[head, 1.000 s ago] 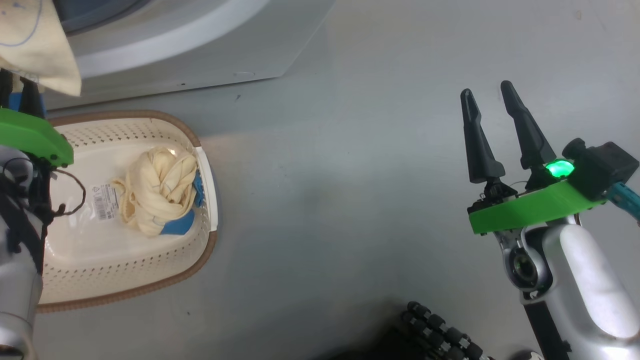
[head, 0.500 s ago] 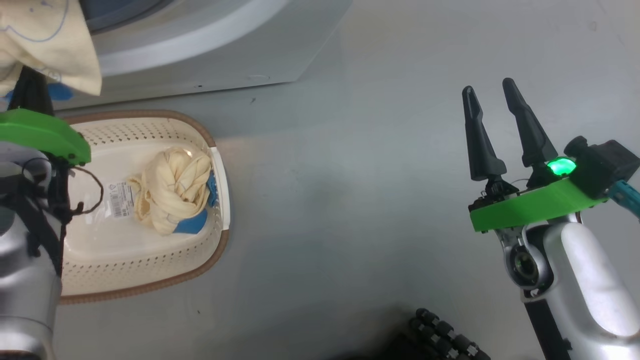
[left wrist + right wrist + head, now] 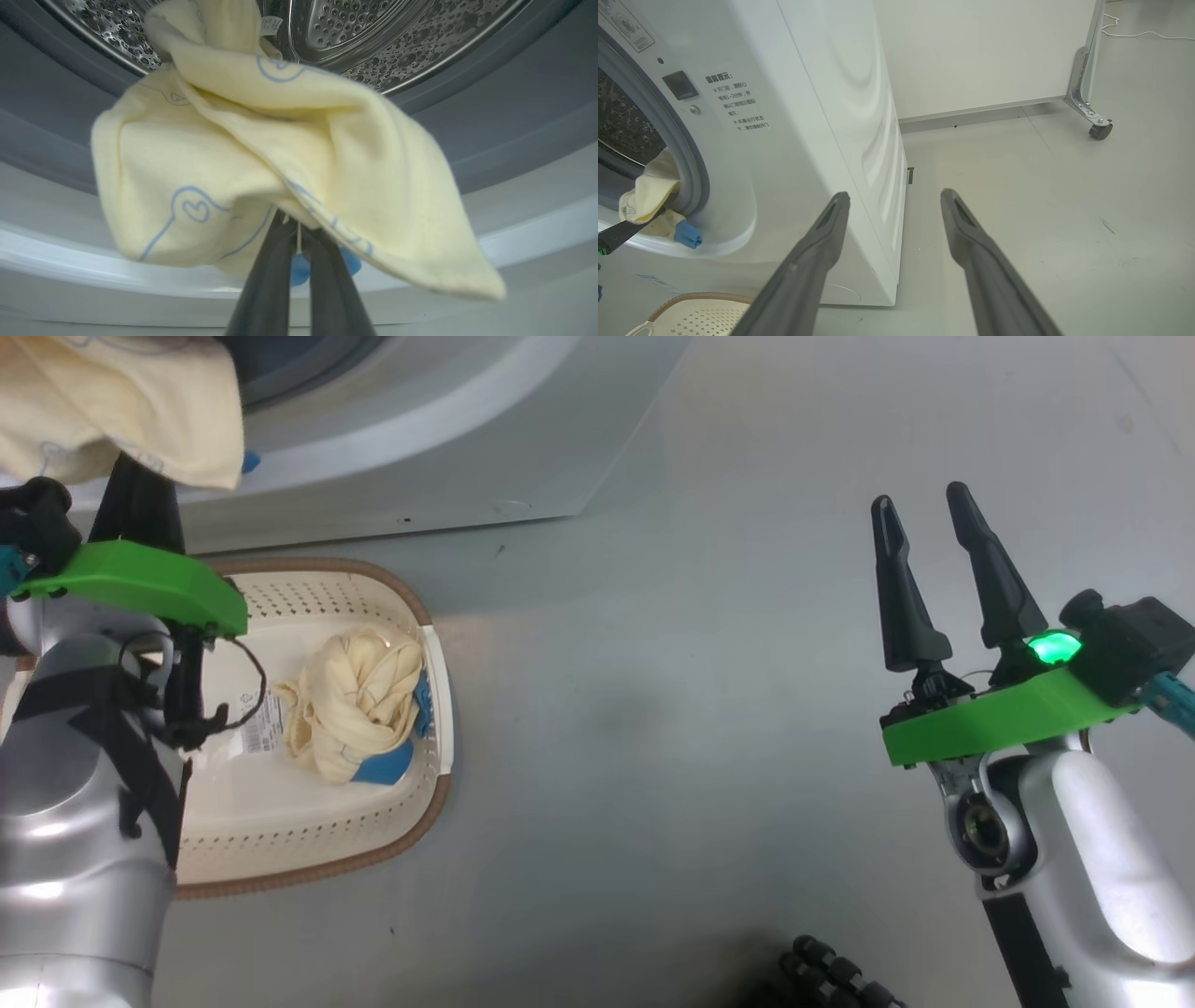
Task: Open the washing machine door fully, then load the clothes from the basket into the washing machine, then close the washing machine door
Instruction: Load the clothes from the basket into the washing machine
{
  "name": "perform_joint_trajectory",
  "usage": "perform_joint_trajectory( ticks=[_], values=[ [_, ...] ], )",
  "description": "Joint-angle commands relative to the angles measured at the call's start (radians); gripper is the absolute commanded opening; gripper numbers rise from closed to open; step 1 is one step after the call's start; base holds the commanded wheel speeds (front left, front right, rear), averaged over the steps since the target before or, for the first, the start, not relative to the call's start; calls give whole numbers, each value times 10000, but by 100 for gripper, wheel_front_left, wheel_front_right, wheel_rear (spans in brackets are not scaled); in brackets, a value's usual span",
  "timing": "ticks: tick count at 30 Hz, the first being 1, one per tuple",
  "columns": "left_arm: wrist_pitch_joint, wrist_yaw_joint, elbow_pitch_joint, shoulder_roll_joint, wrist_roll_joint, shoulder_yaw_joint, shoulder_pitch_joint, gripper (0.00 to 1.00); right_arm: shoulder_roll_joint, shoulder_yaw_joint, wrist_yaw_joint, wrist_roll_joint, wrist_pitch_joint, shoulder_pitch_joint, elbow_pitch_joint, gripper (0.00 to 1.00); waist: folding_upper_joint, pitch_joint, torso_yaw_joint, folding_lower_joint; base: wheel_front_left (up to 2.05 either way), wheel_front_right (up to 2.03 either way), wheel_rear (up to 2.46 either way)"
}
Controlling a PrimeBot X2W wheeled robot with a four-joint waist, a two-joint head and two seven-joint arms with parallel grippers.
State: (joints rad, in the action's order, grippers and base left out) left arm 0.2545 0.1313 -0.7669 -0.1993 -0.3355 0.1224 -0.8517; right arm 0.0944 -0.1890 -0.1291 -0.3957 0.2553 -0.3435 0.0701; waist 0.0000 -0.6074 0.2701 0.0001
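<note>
Cream-yellow cloth, the first garment (image 3: 219,154), hangs draped over the tips of the left gripper (image 3: 298,233). Its two fingers (image 3: 273,280) are pressed together. Their tips are hidden under the fabric, so I cannot tell whether a fold is caught between them.

This garment lies straight ahead of those fingers and just above them, across the grey gasket (image 3: 514,121) at the mouth of the washing machine (image 3: 808,116). Its far end reaches past the fingertips into the steel drum (image 3: 355,28). Its loose near corner droops to the right of the fingers, outside the opening. Its length runs on a slant from that far end down to the drooping corner, crossing the line of the fingers. By my judgement the coming move depends on pushing forward along the fingers' own line, so that the hanging corner clears the lip.

The second garment (image 3: 359,714) sits bundled in the basket (image 3: 308,840), behind and below the left fingers, close beside that arm. It is well apart from the right gripper (image 3: 920,499), whose fingers are spread wide over bare floor (image 3: 653,709) with nothing between them. The left arm is the nearer one for both garments.
</note>
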Motion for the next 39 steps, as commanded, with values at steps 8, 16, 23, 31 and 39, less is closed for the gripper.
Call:
perform_joint_trajectory(
  ticks=[8,16,23,31,39],
  values=[
    [72,-7,1354,-274,229,-56,18,0,-16,-79,-16,-33,65,209,-219,100,0,420,-79,-1,0,0,0],
    [72,-6,97,-613,-125,609,-1131,0,-81,-219,-16,-97,65,274,-184,100,0,523,15,-1,0,0,0],
    [72,-6,-1187,-951,-416,1154,-2549,0,-153,-271,-16,-142,65,275,-196,100,0,457,165,-1,0,0,0],
    [-286,-6,-2878,-1078,-762,1700,-3861,0,-244,-406,-16,-192,65,284,-169,100,0,408,396,-1,0,0,0],
    [-452,-6,-4057,-1358,-609,2110,-5264,0,-337,-621,-16,-298,65,135,-161,100,0,182,840,-1,0,0,0]
  ],
)
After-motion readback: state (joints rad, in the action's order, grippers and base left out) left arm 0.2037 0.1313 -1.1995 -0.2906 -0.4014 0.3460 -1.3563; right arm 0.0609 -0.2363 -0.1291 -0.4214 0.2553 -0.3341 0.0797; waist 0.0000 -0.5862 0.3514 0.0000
